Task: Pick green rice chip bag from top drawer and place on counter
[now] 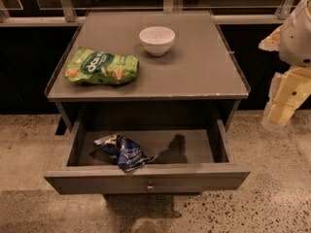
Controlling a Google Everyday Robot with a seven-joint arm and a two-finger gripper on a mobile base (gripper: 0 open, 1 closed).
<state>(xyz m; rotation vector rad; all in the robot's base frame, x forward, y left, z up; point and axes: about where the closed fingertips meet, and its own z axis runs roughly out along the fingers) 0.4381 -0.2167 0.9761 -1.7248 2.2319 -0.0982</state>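
Gripper (284,103) at right edge of frame, well apart from top drawer (194,178), open and empty; rice chip bag (125,153) (dark blue foil, white lettering) crumpled inside open drawer, lower centre-left, near front panel; counter (204,72) above, bearing white bowl (157,40) and bright green snack bag (102,67).

High front view, down on counter (194,67), pincer (278,116) right

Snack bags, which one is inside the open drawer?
The small dark blue foil bag; the larger bright green bag lies on the counter. The pincer hangs at far right.
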